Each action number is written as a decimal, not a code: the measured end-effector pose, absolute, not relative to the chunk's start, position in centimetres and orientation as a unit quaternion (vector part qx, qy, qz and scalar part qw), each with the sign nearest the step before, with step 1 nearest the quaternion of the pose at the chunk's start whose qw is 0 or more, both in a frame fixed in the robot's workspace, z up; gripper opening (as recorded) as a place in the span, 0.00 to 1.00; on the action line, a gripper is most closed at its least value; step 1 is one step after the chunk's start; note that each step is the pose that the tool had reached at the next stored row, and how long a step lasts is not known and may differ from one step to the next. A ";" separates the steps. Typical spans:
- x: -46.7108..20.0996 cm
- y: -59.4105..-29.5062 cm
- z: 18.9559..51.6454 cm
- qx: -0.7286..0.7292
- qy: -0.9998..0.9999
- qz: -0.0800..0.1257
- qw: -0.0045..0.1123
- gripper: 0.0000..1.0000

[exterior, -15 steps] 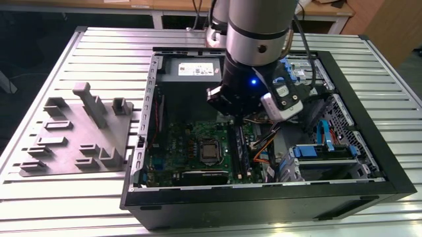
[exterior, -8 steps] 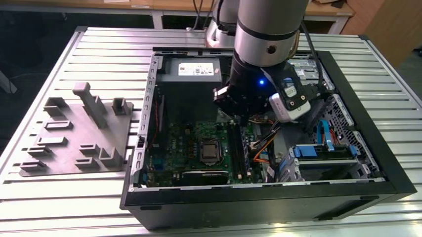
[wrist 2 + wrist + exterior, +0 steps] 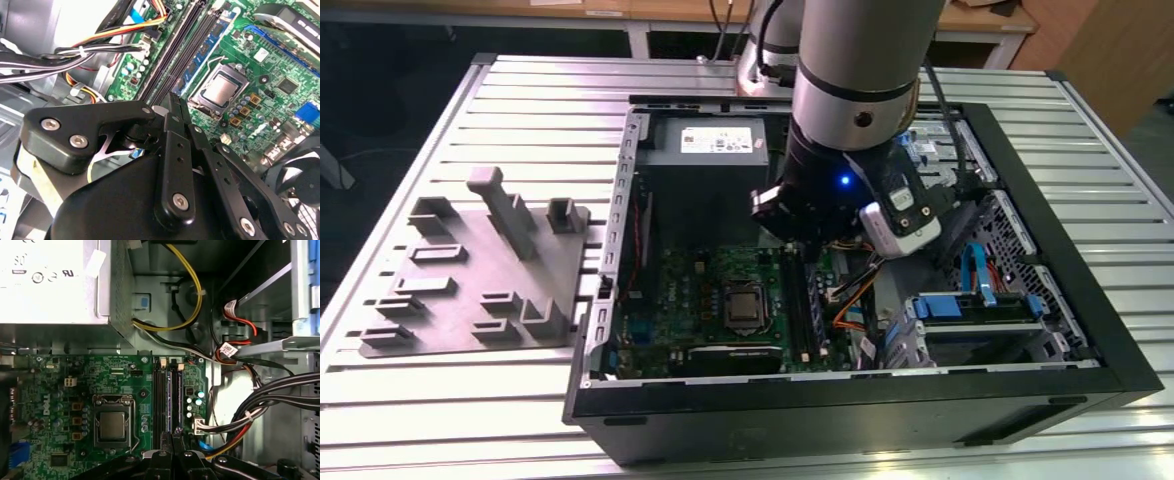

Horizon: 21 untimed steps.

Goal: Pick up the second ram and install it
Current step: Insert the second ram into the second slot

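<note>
A narrow bluish ram stick stands seated in one of the black memory slots on the green motherboard. I cannot tell whether it is the second ram. My gripper is shut, fingers pressed together with nothing seen between them. Its tip sits right over one end of the slot row, beside the CPU socket. In the exterior view the gripper reaches down inside the open computer case, above the slots.
The gray power-supply box fills the case's far left corner. Bundled cables run close beside the slots. A drive bay with blue rails is at the exterior view's right. The gray fixture plate lies outside the case on the slatted table.
</note>
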State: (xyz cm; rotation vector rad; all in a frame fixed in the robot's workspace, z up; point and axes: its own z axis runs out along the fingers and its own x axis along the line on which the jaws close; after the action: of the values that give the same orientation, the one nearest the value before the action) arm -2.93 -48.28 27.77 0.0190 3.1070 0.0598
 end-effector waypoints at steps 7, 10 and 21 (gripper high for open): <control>-2.9 -48.3 27.2 0.006 1.000 0.019 0.017 0.11; -2.9 -48.3 26.8 0.006 1.000 0.019 0.017 0.11; -2.9 -48.3 25.9 0.006 1.000 0.019 0.017 0.11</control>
State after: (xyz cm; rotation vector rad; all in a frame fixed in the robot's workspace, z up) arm -2.93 -48.28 25.94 0.0191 3.1069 0.0603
